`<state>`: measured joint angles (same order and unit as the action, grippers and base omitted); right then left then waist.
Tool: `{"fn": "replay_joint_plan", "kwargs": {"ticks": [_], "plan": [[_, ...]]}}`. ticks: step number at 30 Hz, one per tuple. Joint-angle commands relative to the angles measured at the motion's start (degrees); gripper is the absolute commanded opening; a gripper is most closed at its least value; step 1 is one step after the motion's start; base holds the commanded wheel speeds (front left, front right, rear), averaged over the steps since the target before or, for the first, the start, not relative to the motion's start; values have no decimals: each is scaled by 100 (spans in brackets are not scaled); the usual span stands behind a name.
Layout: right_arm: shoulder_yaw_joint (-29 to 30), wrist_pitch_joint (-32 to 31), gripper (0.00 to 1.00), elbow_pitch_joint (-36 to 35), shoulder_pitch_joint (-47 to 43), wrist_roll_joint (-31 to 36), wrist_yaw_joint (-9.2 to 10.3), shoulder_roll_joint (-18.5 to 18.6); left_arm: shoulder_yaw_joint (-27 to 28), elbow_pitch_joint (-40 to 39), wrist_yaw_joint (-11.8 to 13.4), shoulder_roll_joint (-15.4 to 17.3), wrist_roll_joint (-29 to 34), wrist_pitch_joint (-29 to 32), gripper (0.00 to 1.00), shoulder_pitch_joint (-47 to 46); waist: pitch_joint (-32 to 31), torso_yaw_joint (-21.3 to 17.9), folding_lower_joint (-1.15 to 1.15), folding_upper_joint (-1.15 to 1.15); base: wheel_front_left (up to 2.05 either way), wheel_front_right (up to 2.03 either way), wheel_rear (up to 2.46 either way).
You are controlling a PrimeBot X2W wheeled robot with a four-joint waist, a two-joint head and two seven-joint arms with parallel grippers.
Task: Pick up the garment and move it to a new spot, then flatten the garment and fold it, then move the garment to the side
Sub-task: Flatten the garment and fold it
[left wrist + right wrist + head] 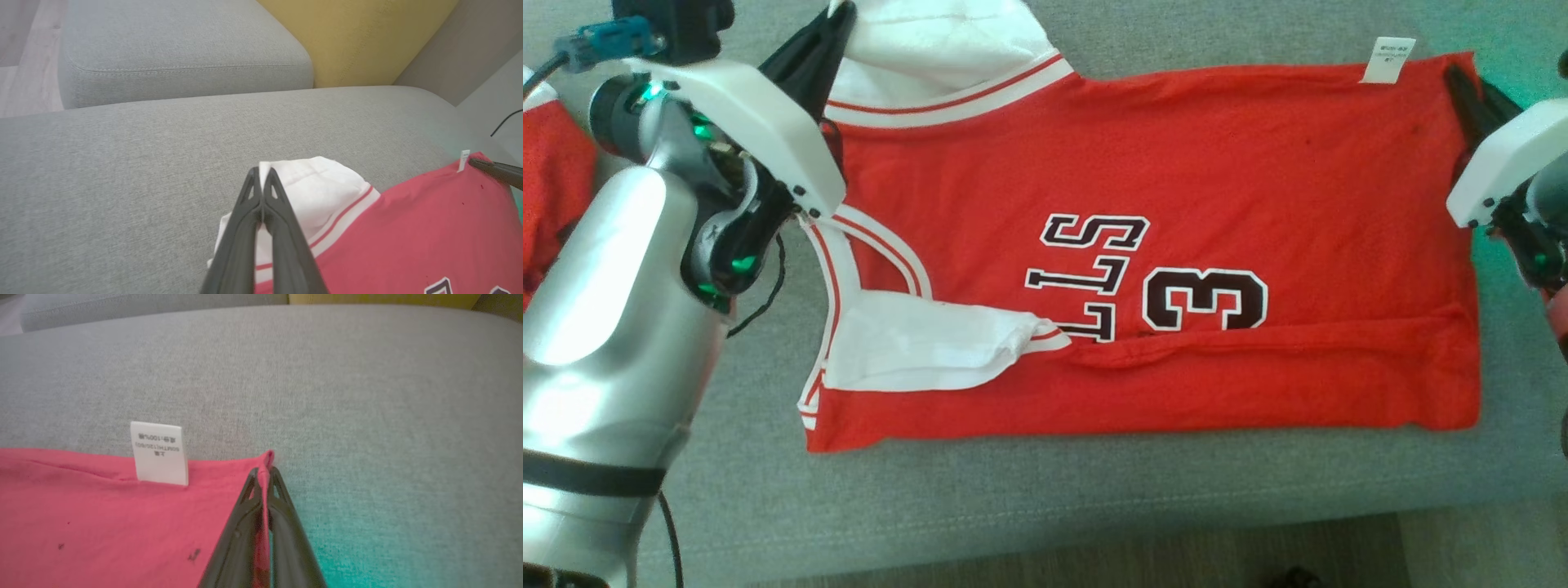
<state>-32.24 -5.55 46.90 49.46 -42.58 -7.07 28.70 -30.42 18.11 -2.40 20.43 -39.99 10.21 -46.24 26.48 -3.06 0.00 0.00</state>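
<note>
Right gripper point(263, 477) pinches jersey point(1160, 245) corner; left gripper point(261, 179) apparently clamps the shoulder. Folding step: next, probably draw this edge nearward together.

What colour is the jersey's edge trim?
The trim is white with a thin red stripe, on a red jersey; the head view shows it best.

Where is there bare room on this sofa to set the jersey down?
The widest bare stretch of grey seat cushion lies beyond the jersey, toward the yellow cushion. A narrower strip runs along the jersey's near edge. Crowded: left end effector pinching the white shoulder, right end effector at the care label corner.
</note>
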Motion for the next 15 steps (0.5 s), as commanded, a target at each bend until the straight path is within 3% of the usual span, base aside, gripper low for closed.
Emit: {"fn": "replay_joint_plan", "kwargs": {"ticks": [1, 11, 15], "plan": [[-35, 176, 0, -74, 79, 33, -42, 126, 284, -146, 42, 247, 0, -79, 0, -137, -20, -6, 0, 0, 0, 0, 0], [-87, 1049, 0, 498, 562, 139, -42, -51, 442, 130, 190, 167, 69, -549, 0, -318, -54, -17, 0, 0, 0, 0, 0], [-97, 1411, 0, 796, 828, 208, -42, -202, 560, 228, 296, 47, 171, -1070, 0, -472, -41, -38, 0, 0, 0, 0, 0]]}}
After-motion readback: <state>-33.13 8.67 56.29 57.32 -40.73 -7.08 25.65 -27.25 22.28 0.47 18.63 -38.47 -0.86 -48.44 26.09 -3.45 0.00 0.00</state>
